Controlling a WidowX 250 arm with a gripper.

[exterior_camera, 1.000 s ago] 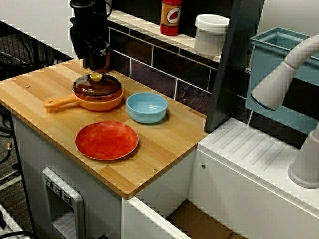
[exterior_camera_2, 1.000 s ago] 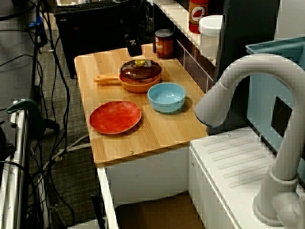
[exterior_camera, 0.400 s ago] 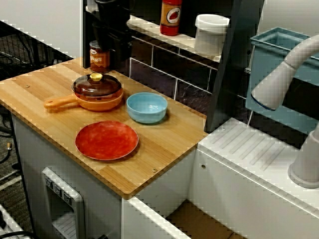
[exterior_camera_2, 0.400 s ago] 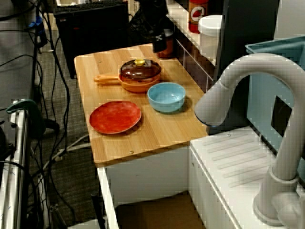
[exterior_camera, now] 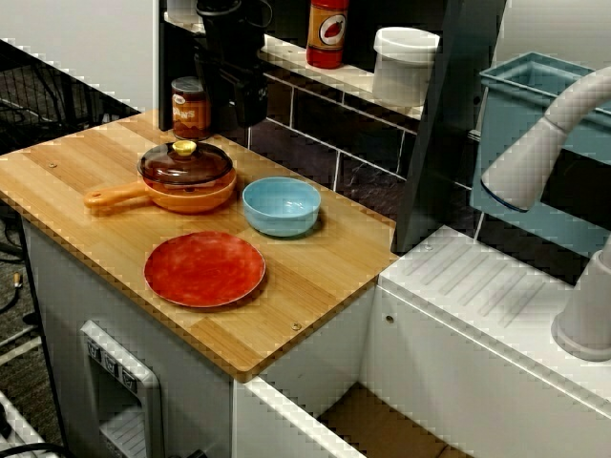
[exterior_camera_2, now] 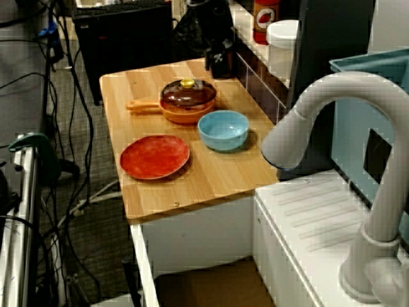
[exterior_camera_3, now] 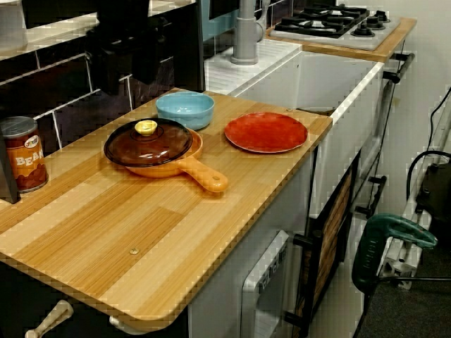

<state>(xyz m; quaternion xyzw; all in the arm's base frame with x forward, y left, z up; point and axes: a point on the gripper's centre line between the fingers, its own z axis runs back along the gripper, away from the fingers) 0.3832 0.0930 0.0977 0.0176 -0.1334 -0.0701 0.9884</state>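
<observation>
My black gripper point(exterior_camera: 241, 107) hangs above the back of the wooden counter point(exterior_camera: 325, 277), close to the dark tiled wall. It is open with nothing between its fingers, as the view from the counter's far end shows point(exterior_camera_3: 134, 74). Nearest to it is a bean can point(exterior_camera: 190, 107), upright just to its left and apart from it point(exterior_camera_3: 22, 153). In the view from the sink end the gripper point(exterior_camera_2: 218, 61) hides that can. In front stands an orange pan with a brown glass lid point(exterior_camera: 186, 176). A light blue bowl point(exterior_camera: 281, 205) and a red plate point(exterior_camera: 204, 268) sit nearby.
A shelf above the tiles carries a red bottle point(exterior_camera: 327, 33) and a white tub point(exterior_camera: 405, 65). A dark post point(exterior_camera: 430, 134) ends the counter on the right, then a white drainboard point(exterior_camera: 477, 286) and a grey faucet point(exterior_camera: 549, 143). A stove point(exterior_camera_3: 331, 21) lies beyond.
The gripper was beside the bean can a second ago. It has moved right along the wall, leaving the can standing alone. Pan, bowl and plate have not moved.
</observation>
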